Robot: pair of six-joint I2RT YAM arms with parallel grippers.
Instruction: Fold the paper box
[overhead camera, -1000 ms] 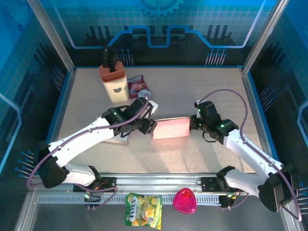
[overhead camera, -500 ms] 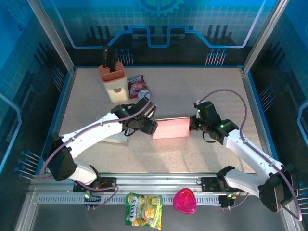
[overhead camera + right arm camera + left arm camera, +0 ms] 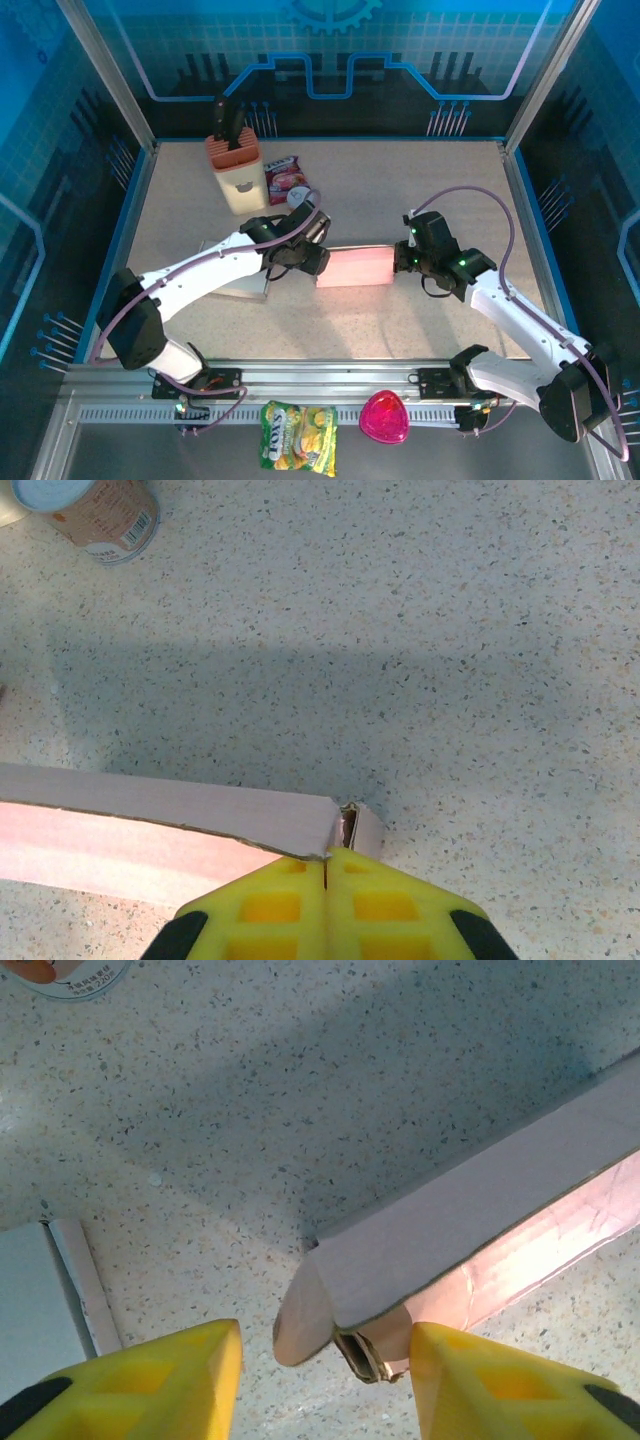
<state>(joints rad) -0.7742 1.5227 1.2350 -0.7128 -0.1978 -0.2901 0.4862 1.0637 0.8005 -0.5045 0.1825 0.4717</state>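
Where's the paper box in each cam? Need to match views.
Top external: paper box mid-table, left claw at its left end, right claw at its right end.
Left wrist: lower right, corner inside the open left claw.
Right wrist: lower left, end at the shut right claw.
Shared landmark: speckled table.

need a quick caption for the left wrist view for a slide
Open yellow-fingered left gripper straddles the rounded end flap of the pink paper box on the speckled grey table.
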